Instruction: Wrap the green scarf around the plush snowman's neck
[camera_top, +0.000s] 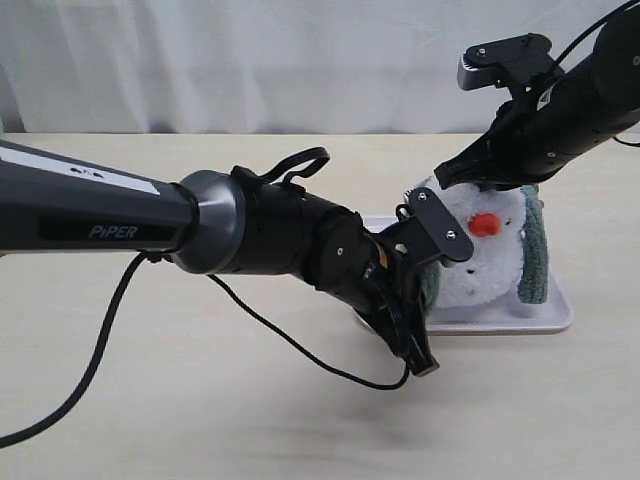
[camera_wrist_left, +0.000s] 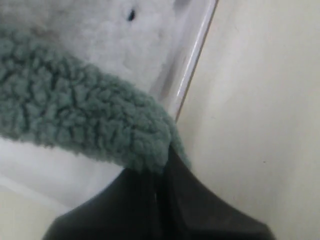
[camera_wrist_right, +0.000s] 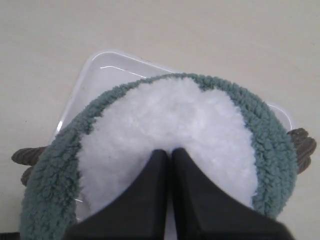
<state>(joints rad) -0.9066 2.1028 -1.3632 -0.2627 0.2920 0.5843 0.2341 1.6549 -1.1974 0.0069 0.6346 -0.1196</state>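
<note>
"PiPER"-lettered left arm (camera_top: 90, 215) at green scarf (camera_top: 533, 252)

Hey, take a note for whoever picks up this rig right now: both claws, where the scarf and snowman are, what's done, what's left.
Left claw: shut on one end of the green scarf, close to the tray rim.
Right claw: shut, tips pressed into the top of the plush snowman; whether it pinches any fluff is unclear.
Things: the snowman is on the tray, and the scarf arcs around it and hangs down both sides.
Done: scarf looped behind.
Left: cross the ends in front to close the wrap.
</note>
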